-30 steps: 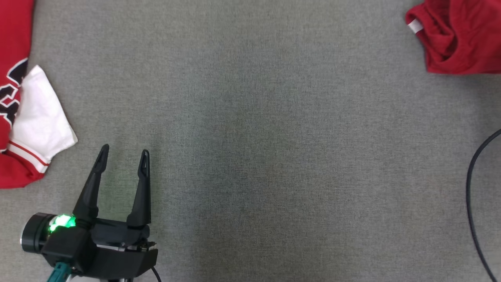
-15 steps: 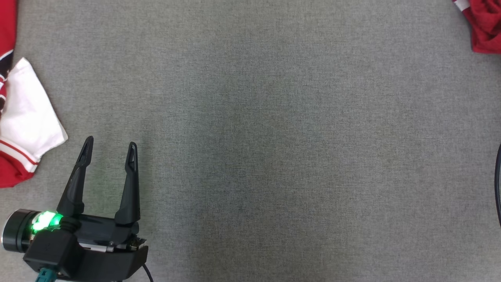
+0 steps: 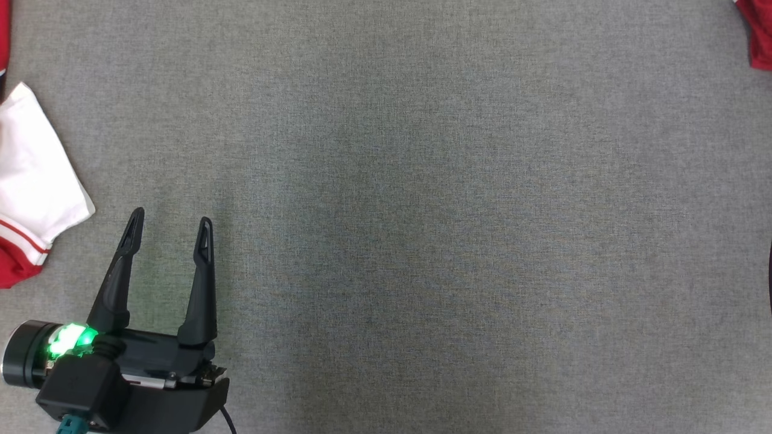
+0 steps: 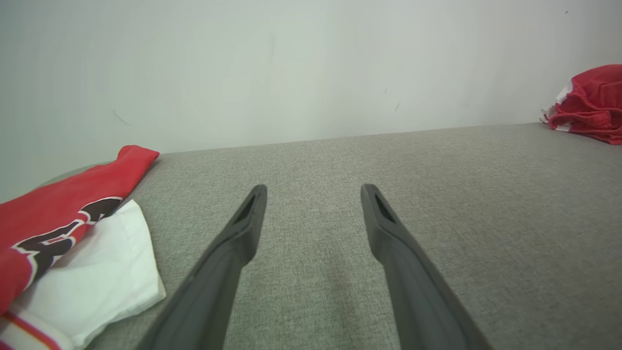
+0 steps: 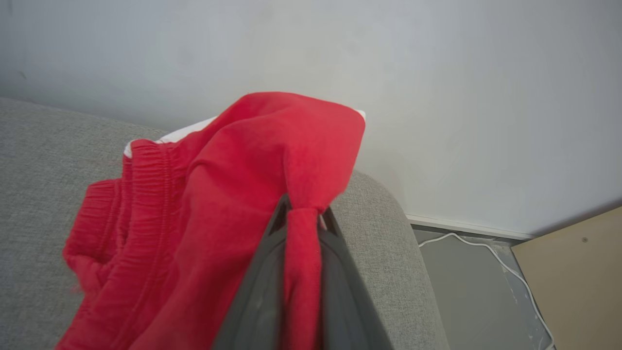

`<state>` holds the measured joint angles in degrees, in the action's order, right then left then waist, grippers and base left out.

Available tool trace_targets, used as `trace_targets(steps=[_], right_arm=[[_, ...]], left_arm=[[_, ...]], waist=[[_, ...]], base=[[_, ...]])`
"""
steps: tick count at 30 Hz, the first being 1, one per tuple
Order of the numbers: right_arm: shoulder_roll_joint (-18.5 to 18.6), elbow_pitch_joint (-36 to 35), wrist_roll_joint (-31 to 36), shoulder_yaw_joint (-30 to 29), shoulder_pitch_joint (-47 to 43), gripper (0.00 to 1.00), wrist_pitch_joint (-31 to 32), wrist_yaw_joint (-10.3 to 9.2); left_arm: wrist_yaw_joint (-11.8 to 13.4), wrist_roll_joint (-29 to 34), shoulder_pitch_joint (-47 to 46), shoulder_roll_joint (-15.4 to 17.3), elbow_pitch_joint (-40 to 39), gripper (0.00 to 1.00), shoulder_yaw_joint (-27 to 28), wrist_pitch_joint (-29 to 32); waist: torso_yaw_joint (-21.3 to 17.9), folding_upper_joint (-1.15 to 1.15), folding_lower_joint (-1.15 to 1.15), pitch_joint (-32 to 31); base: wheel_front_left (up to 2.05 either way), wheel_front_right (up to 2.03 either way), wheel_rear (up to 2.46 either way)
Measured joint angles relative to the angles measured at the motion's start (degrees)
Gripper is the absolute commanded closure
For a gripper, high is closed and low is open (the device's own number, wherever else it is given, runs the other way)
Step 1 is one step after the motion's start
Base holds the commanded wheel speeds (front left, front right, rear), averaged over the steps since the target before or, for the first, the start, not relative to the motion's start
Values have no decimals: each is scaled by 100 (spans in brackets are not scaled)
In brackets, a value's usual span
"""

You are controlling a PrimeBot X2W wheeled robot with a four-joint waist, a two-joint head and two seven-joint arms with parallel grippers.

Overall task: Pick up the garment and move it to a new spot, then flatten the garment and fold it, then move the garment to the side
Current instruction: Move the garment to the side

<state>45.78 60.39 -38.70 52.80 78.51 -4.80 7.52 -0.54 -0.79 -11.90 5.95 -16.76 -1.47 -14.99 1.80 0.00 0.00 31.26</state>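
The garment (image 5: pixel 204 209) is a red piece with an elastic band, bunched on the grey cushion's far right end. My right gripper (image 5: pixel 303 216) is shut on a pinched fold of it, and the cloth rises in a peak above the fingertips. The same garment (image 3: pixel 761 30) is a red sliver at the head view's top right corner, and a red heap (image 4: pixel 590 104) at the right of the left wrist view. My left gripper (image 3: pixel 171 218) stands open at the lower left over bare cushion, with nothing between its fingers (image 4: pixel 245 228).
A second red and white garment (image 3: pixel 30 175) with dark lettering (image 4: pixel 73 233) lies at the left, just beside my left gripper. A pale wall (image 4: pixel 311 63) backs the grey cushion (image 3: pixel 422 211). Beyond the cushion's right end are a white cable (image 5: pixel 491 248) and a tan board (image 5: pixel 578 272).
The whole head picture has shifted, so the camera has moved. The red garment has slid almost out of its top right corner. My left gripper stays open.
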Motion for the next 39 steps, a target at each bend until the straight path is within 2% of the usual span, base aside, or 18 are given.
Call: trace_targets(steps=[1,3,5,13,15,27,33,39], right_arm=[[-7,13,-2,13,22,100,-2,0],[-18,42,-8,34,85,65,-23,0],[-29,123,-18,65,96,0,33,0],[-46,316,-46,199,91,0,70,0],[-74,327,-43,182,91,0,-92,0],[-677,-250,-849,-290,-550,0,-947,-1],[-946,-1069,-866,-956,-1171,0,-1023,-1],[-1285,-1867,-275,-2017,-2026,0,-1034,-1]], left_arm=[[11,1,1,1,-2,0,-1,0],[13,1,2,8,-3,0,0,0],[15,2,2,12,-2,0,-2,0],[40,-5,2,1,74,0,-42,0],[62,-21,3,-9,110,0,-43,0],[122,-277,182,-143,422,0,-35,0],[174,-410,433,-226,628,0,53,0],[222,-422,646,-256,745,0,187,0]], waist=[[-1,0,0,3],[-7,0,0,6],[-12,0,0,3],[-25,0,0,-121],[-25,0,0,-181],[-71,0,-1,-821],[-119,-1,-1,-1315],[-196,-1,-1,-1706]], base=[[0,0,0],[0,0,0],[0,0,0],[0,0,0],[0,0,0],[0,0,0],[0,0,0],[0,0,0]])
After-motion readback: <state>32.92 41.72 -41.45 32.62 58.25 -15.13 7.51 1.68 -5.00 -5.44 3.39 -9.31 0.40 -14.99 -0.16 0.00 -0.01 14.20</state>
